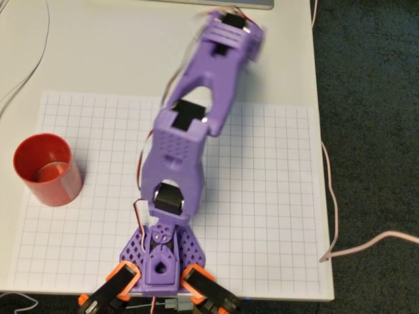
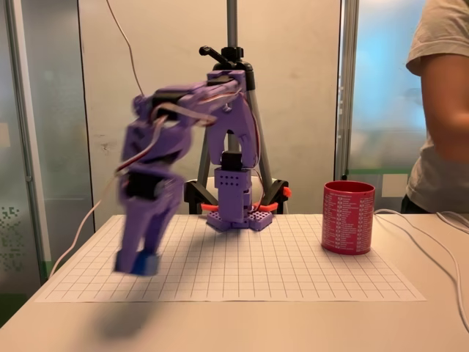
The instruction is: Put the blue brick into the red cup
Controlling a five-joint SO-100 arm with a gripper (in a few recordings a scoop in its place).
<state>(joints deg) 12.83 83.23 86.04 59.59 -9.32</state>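
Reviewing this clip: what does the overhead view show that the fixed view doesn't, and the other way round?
Overhead view alone: looking down into the red cup, with no brick inside.
Fixed view alone: the blurred fingers seemingly holding the blue brick in the air, a tripod behind the arm, and a person at the right.
Shared: the purple arm, the cup and the grid sheet.

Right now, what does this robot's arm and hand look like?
The arm is purple plastic in blocky, hollowed segments with black motors inside, thin red and white cables along it, and orange clamps at its perforated base. The hand is purple too, blurred.
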